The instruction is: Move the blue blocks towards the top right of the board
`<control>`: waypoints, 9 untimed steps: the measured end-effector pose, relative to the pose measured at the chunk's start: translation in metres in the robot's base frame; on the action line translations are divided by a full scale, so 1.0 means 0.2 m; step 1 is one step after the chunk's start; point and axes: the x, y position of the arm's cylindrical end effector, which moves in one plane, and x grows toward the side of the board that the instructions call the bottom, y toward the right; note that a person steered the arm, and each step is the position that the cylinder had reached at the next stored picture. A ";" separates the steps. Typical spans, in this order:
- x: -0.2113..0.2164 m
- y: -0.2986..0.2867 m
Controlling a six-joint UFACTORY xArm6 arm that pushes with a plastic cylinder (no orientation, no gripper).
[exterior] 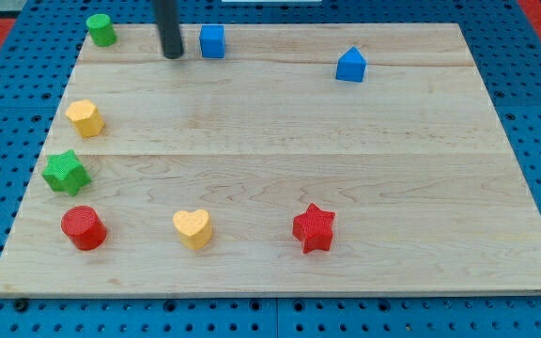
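My tip is sitting just left of the ridged blue cube, apart; blue house-shaped block is lying further right on wood-grain worktop; no claw on rig.

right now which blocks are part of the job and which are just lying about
Job:
blue cube, just right of my tip
blue house-shaped block, further right

Lying about:
green cylinder
yellow hexagon
green star
red cylinder
yellow heart
red star
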 end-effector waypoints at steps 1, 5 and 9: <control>-0.10 0.22; -0.14 0.79; -0.18 1.32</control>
